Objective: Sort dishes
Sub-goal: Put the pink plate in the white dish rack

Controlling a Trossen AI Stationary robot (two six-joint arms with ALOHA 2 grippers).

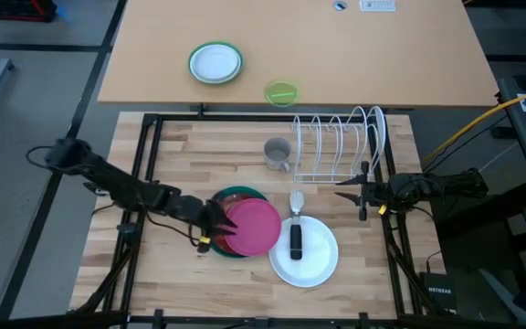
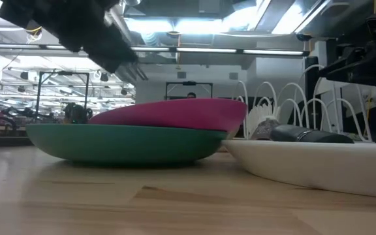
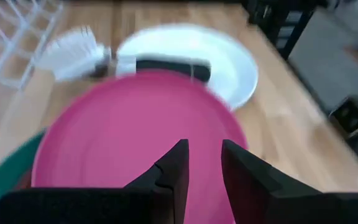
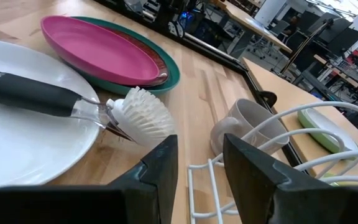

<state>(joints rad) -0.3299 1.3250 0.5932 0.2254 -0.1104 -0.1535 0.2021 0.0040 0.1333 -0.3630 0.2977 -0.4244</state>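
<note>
One glossy pink plate (image 1: pixel 254 227), round, atop teal-green plate (image 1: pixel 231 195)

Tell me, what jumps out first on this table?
The bright pink plate, stacked on a teal-green plate near the table's middle, with the left gripper at its edge, fingers slightly apart. Beside it lies a white plate carrying a dish brush; the right gripper waits by the wire rack.

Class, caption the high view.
Left gripper hovers open above round pink plate; right gripper waits beside white wire rack.
</note>
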